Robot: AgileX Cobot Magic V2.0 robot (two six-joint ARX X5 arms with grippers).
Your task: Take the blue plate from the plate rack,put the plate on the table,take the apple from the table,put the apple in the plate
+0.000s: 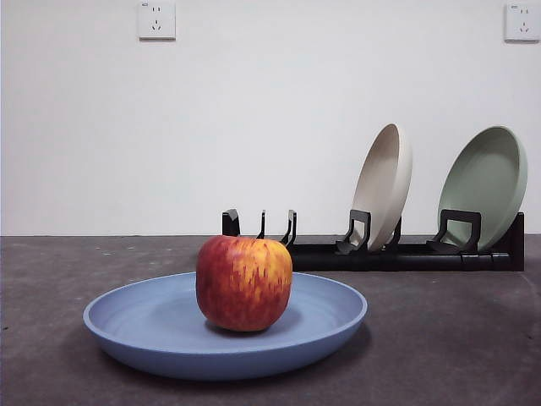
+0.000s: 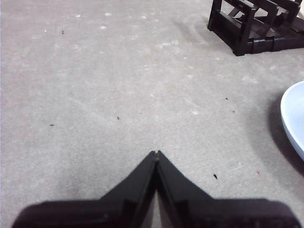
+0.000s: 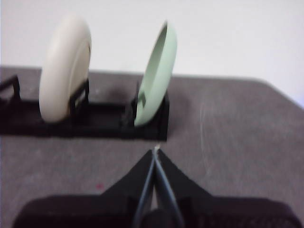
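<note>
Red with yellow streaks, the apple (image 1: 244,282) sits upright in the middle of your blue plate (image 1: 152,326), which lies flat on the table (image 1: 439,338). Behind them stands the plate rack (image 1: 406,254), its nearer slots vacant, with a beige plate (image 1: 385,182) and a pale green plate (image 1: 489,182) leaning in the far slots. Your left end effector (image 2: 156,153) hovers over bare table beside the plate, jaws pressed together and gripping nothing. Your right end effector (image 3: 156,149) faces the rack, likewise closed and empty.
</note>
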